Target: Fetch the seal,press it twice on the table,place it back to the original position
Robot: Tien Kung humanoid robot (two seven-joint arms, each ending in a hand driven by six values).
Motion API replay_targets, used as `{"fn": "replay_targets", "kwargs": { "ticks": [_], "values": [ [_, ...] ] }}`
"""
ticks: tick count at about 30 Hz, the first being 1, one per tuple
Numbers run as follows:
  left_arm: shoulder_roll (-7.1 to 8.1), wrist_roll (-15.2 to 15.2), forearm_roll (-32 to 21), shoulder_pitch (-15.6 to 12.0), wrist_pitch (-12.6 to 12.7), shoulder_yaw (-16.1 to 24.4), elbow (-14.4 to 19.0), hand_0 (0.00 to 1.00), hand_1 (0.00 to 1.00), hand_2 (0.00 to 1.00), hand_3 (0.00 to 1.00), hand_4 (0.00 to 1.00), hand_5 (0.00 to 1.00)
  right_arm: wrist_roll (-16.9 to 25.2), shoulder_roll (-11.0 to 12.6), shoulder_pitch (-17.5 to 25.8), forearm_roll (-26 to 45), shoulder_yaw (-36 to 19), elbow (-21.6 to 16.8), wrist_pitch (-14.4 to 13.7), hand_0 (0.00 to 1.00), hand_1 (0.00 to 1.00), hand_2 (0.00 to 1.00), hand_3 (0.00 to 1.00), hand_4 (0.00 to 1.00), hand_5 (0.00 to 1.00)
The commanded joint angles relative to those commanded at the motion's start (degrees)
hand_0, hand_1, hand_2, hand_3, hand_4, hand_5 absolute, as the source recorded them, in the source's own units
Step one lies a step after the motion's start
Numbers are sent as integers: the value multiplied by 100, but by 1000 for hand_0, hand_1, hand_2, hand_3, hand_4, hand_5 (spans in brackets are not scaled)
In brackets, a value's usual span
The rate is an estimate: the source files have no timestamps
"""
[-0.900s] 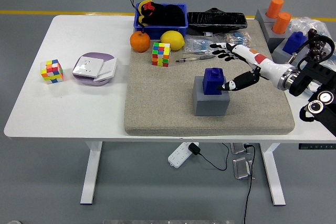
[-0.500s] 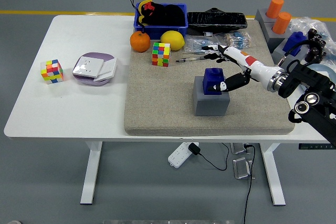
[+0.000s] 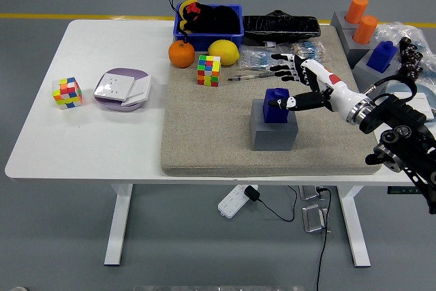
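Beige mat [image 3: 204, 148] covers the white table's [image 3: 102, 148] right part; grey block [image 3: 274, 135] stands on it. Blue seal [image 3: 276, 106] sits atop the block. Right hand [image 3: 300, 83] beside the seal, fingers spread, thumb tip touching it, nothing gripped.

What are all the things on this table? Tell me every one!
Seal: 1, blue, on grey block, mat middle.
Mat: 1, beige, table's right part.
Cubes: 2, multicoloured, one on mat, one far left.
Orange: 1, mat's far corner.
Lemon: 1, yellow, beside orange.
Bin: 1, blue, far edge.
Dish: 1, purple-white, left.
Other seals: 2 orange, 1 blue, far right.
Table: 1, white.
Right robot hand: fingers spread, thumb at seal.
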State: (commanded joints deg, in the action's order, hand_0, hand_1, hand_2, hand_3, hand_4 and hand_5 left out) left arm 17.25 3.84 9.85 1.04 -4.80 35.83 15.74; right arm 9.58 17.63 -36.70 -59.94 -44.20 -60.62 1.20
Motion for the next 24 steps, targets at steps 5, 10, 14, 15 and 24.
{"fn": "replay_targets", "kwargs": {
  "ticks": [5, 10, 14, 15, 24],
  "values": [
    [-15, 6, -15, -15, -8, -23, -6, 862, 832, 823, 839, 835, 504, 41, -39, 89, 2, 52, 39, -42, 788, 765, 766, 873, 998, 36],
    [-26, -2, 20, -5, -1, 1, 11, 862, 833, 823, 839, 835, 504, 108, -75, 150, 33, 148, 84, -106, 787, 754, 754, 859, 998, 11],
    [-29, -6, 42, -12, 3, 23, 20, 862, 833, 823, 839, 835, 504, 141, -87, 191, 58, 213, 114, -177, 787, 754, 754, 859, 998, 11],
    [-29, -4, 37, -14, 1, 13, 18, 862, 833, 822, 839, 835, 503, 147, -86, 198, 69, 237, 115, -194, 760, 716, 725, 832, 981, 2],
    [-35, -1, 18, 0, -3, -4, 9, 862, 833, 823, 839, 836, 503, 272, -90, 223, 163, 348, 132, -448, 712, 651, 668, 768, 902, 2]
  ]
}}
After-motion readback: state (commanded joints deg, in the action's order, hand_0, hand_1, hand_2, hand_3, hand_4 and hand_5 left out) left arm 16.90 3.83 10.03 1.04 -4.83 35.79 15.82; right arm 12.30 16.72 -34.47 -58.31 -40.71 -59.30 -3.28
